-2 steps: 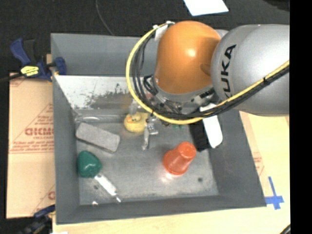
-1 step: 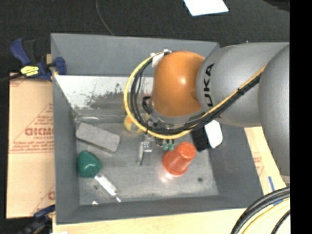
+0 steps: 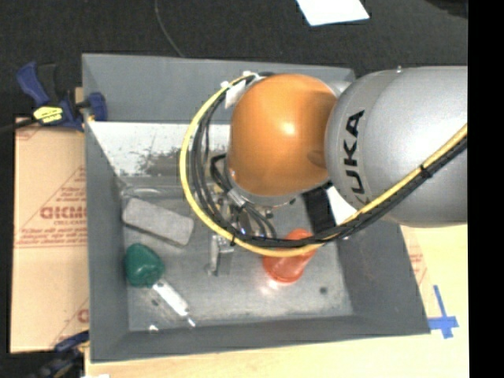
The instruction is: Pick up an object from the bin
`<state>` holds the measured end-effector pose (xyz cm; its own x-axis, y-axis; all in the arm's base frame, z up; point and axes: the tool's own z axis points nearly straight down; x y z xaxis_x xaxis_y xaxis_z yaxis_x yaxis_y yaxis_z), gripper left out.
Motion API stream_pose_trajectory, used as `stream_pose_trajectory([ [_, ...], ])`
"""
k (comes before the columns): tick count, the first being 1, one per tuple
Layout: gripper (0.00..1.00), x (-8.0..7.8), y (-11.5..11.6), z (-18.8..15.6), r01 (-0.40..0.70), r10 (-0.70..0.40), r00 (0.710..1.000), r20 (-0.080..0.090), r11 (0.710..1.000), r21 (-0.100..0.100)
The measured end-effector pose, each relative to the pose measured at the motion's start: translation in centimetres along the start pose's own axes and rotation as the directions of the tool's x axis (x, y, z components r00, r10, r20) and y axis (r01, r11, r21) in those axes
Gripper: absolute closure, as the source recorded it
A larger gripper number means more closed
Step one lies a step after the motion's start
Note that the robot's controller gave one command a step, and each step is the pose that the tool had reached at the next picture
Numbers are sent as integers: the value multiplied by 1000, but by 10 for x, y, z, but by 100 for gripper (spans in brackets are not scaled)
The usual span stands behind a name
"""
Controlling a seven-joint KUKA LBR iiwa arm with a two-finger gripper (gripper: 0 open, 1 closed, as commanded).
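Arm [image 3: 394, 148] reaches in from the right and bends down over the middle of the bin [image 3: 98, 235]. Its orange wrist cover [image 3: 279, 132] and looped cables [image 3: 189, 172] hide most of the gripper [image 3: 216, 254]. The gripper's tip shows low, near the bare floor, between a grey block [image 3: 157, 220] on its left and an orange cup [image 3: 287, 264] on its right. Whether it is open or closed, or grips anything, cannot be told. A green lump [image 3: 142, 264] and a white tube [image 3: 172, 298] lie toward the near left corner.

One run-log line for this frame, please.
gripper: low in bin | position: between grey block and orange object | held: cannot tell
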<state>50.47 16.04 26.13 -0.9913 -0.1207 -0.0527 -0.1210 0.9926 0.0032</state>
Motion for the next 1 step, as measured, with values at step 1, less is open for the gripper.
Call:
stream_pose_trajectory([
  [1, 0, -9, -18, 23, -49, 49, 999, -12, 999, 1],
])
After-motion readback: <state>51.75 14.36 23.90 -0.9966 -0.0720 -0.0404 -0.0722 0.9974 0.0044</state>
